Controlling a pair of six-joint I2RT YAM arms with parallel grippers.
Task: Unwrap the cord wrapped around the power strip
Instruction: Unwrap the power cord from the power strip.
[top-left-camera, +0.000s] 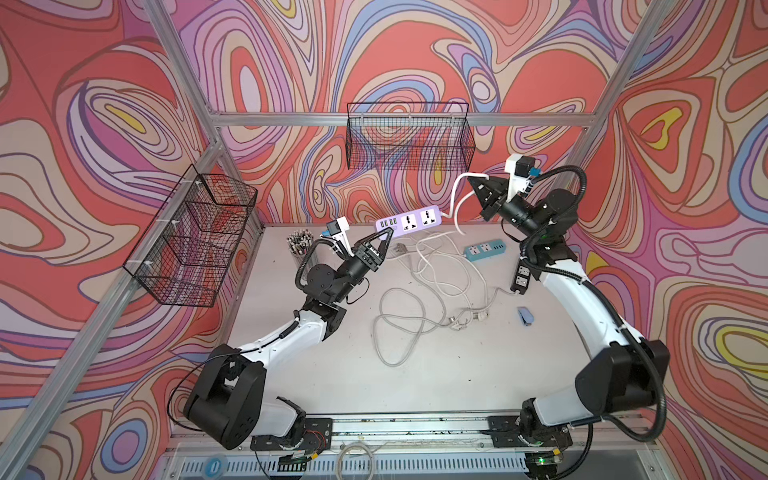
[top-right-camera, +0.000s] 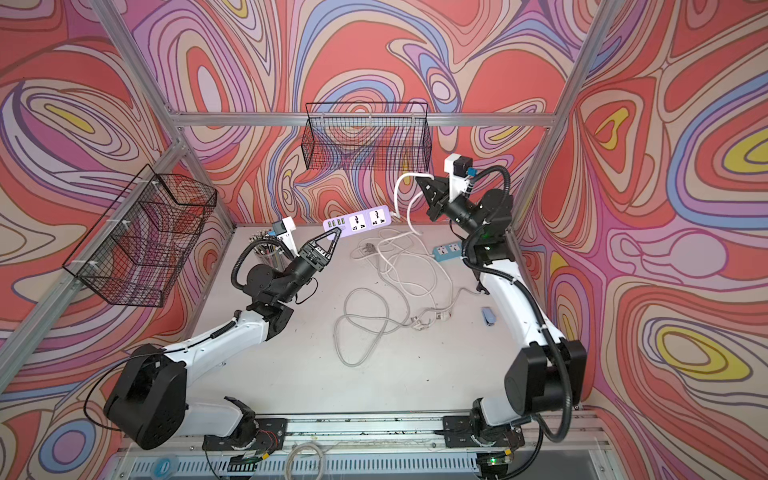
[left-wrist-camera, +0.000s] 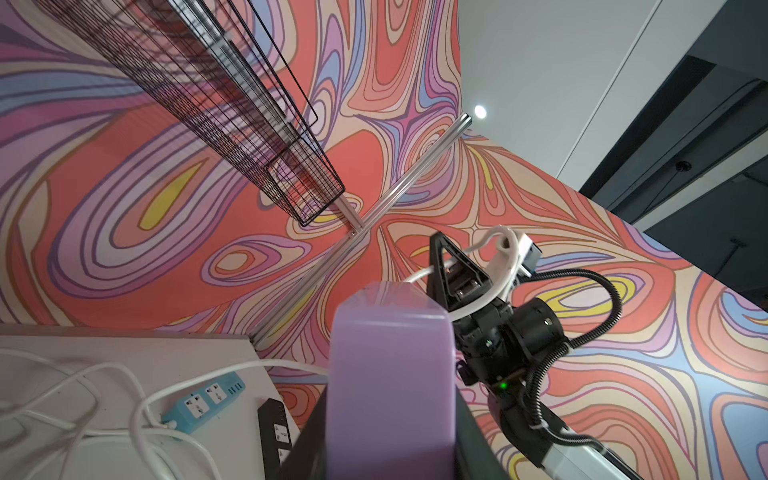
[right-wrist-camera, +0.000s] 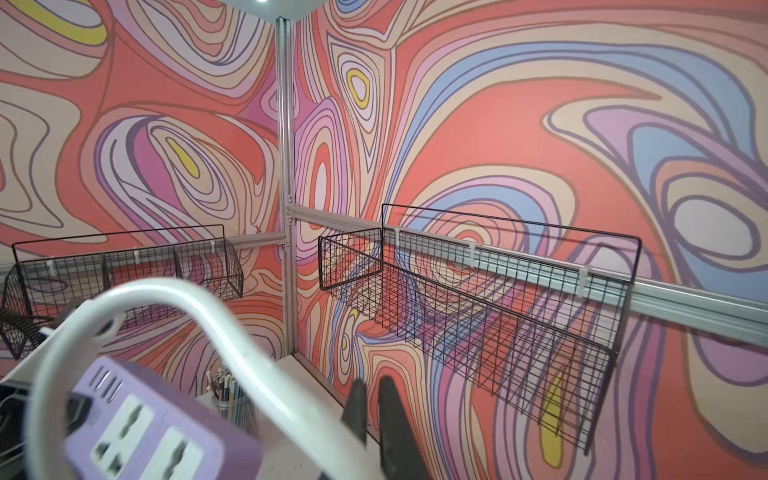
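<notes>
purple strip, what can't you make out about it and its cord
How the left gripper holds the strip: left wrist view, the strip hides the contact.
Where the right gripper pinches the cord: right wrist view, blurred close to the lens.
The cord's far end: in both top views, lost in the tangle.
The black strip: in a top view, partly behind the right arm.

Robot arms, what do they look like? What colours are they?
Both the left arm and right arm have white shells with chunky black joints. Black ribbed hoses loop beside each wrist, near a small white camera mount. The jaws are black, triangle-shaped frames. A tiny green light glows on the right arm.
</notes>
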